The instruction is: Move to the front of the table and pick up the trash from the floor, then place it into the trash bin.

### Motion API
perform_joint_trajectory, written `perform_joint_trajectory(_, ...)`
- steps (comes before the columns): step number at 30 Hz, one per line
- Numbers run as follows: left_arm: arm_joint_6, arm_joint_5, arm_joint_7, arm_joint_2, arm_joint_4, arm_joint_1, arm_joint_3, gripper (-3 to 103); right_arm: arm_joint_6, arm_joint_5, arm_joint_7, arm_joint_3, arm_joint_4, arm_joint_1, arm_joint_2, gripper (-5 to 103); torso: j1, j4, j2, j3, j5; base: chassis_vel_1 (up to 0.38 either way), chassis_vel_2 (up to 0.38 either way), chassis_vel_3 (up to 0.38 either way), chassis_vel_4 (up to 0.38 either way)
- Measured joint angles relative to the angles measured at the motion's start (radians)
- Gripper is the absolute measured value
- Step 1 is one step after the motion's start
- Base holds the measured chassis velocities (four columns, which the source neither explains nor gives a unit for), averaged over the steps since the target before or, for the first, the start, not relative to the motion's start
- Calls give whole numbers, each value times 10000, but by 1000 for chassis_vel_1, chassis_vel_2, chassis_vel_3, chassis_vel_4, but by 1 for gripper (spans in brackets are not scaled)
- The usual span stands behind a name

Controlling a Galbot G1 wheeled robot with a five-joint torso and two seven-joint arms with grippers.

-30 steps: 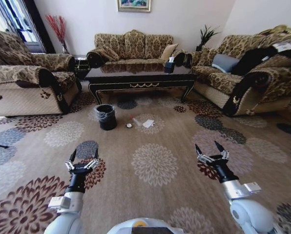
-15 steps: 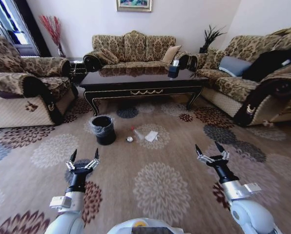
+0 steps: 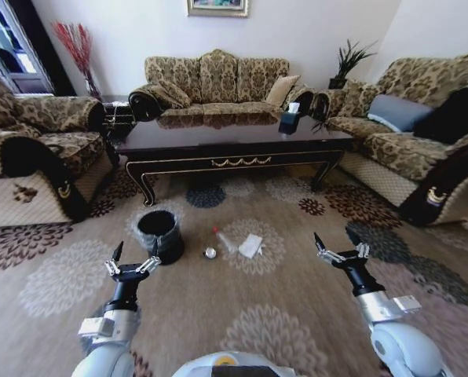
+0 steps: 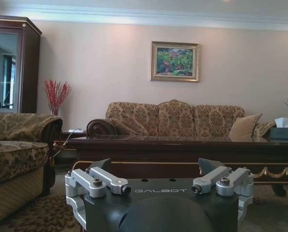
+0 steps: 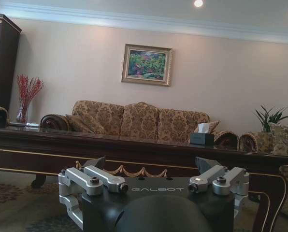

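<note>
Head view: left claw (image 3: 132, 253), right claw (image 3: 338, 244) forward, spread.

My left gripper (image 3: 133, 253) and right gripper (image 3: 341, 244) hang open over the floor (image 3: 297, 314), trash (image 3: 235, 243) beside the trash bin (image 3: 159, 234) before the table (image 3: 234, 141).

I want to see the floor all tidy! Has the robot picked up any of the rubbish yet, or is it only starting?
Only starting. Done: it is near the table. In hand: nothing; the left end effector and right end effector are both open and empty above the floor. Left: the bottle, the paper and the small silvery piece lie beside the trash bin, not in it.
</note>
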Motion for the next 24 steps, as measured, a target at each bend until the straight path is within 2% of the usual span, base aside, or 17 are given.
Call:
perform_joint_trajectory(15,-119,40,-1,-18,-22,115,-28,100,265,-1,30,12,152,-54,-20,100,6,2,1,8,1,-337,343,339,-355)
perform_joint_trajectory(19,-111,48,-63,-28,54,80,-6,100,280,-43,45,15,145,-70,3,100,8,3,0,10,-1,-187,197,202,-162)
perform_joint_trajectory(24,-65,66,-152,-39,52,68,28,100,305,-85,62,9,103,-86,66,100,-1,-1,4,0,1,-24,12,3,-27)
